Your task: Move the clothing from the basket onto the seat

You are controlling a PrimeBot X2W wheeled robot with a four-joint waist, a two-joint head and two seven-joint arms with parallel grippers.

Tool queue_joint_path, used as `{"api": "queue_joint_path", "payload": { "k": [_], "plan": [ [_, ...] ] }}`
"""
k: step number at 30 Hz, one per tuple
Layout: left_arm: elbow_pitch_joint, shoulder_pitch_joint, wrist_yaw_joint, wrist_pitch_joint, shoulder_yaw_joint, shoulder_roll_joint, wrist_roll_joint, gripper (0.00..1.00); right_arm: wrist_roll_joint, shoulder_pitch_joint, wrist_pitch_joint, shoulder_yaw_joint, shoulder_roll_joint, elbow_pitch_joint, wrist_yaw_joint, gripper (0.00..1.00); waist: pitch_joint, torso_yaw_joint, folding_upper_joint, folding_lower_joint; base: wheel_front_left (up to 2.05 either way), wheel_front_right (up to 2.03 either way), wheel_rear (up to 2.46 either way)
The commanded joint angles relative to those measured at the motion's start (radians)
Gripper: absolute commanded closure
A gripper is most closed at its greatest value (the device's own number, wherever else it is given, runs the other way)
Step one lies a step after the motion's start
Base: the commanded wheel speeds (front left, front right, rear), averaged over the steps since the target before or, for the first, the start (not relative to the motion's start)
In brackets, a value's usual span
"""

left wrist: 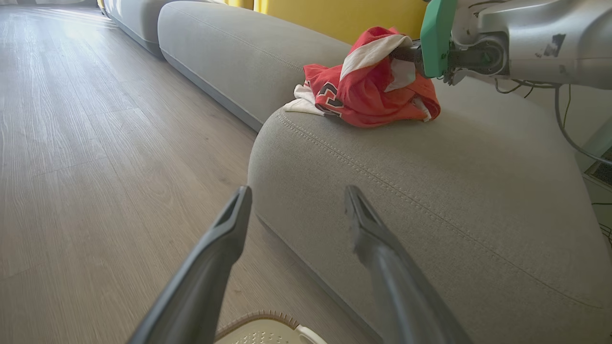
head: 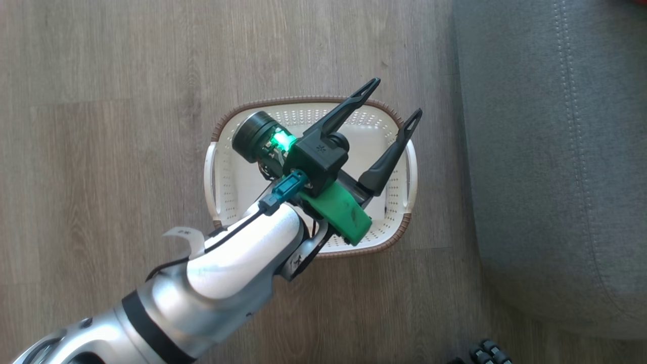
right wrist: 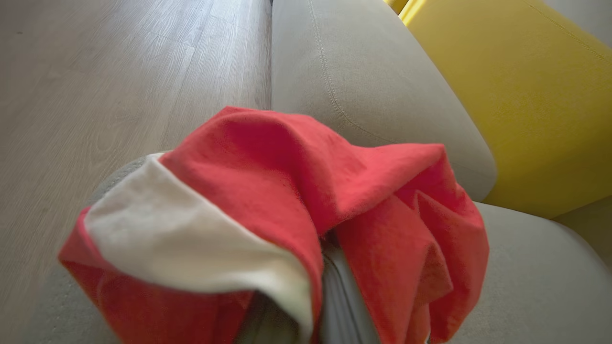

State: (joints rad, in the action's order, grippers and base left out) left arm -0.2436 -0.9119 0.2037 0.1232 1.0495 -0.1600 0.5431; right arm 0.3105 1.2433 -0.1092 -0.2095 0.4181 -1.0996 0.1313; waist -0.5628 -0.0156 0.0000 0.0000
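Observation:
The clothing (left wrist: 368,91), a crumpled red jersey with white panels and a black number, lies on top of the grey seat (left wrist: 430,191). My right gripper (left wrist: 405,53) reaches into the jersey's raised top fold and looks shut on it. In the right wrist view the clothing (right wrist: 287,191) drapes over the fingers and hides their tips. My left gripper (head: 398,97) hovers open over the cream basket (head: 237,172), holding nothing. The basket's visible inside is bare. The basket rim (left wrist: 260,329) peeks below the left gripper (left wrist: 297,191). The seat (head: 546,151) stands just right of the basket.
Wood-look floor (head: 101,151) surrounds the basket. A yellow cushion (right wrist: 516,95) stands behind the seat, and a second grey sofa section (left wrist: 239,52) extends beyond it. Dark robot base parts (head: 485,351) sit at the lower right. Cables (left wrist: 569,129) hang by the right arm.

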Motion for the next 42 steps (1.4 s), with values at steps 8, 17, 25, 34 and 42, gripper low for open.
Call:
{"api": "queue_joint_path", "payload": {
  "k": [8, 17, 25, 34, 42],
  "plan": [
    [0.031, -0.013, 0.011, -0.009, -0.017, -0.028, -0.005, 0.0, 0.064, -0.03, -0.052, -0.088, -0.016, -0.012, -0.001, 0.0, 0.016, -0.029, 0.0, 0.0, 0.0, 0.0, 0.0],
    [0.006, 0.019, 0.011, 0.009, -0.024, -0.033, 0.024, 0.0, 0.038, -0.044, -0.12, -0.047, -0.031, -0.098, -0.001, 0.0, 0.084, -0.075, 0.0, 0.0, 0.0, 0.0, 0.0],
    [-0.037, 0.064, 0.013, 0.038, -0.052, -0.048, 0.07, 0.0, -0.042, -0.101, -0.148, 0.049, -0.049, -0.15, -0.001, 0.0, 0.189, -0.109, 0.0, 0.0, 0.0, 0.0, 0.0],
    [-0.096, 0.129, 0.018, 0.067, -0.082, -0.053, 0.127, 0.0, -0.165, -0.164, -0.152, 0.165, -0.055, -0.148, -0.001, 0.0, 0.317, -0.105, 0.0, 0.0, 0.0, 0.0, 0.0],
    [-0.121, 0.205, 0.027, 0.093, -0.11, -0.06, 0.175, 0.0, -0.292, -0.221, -0.152, 0.295, -0.055, -0.075, -0.001, 0.0, 0.424, -0.066, 0.0, 0.0, 0.0, 0.0, 0.0]
  ]
}}
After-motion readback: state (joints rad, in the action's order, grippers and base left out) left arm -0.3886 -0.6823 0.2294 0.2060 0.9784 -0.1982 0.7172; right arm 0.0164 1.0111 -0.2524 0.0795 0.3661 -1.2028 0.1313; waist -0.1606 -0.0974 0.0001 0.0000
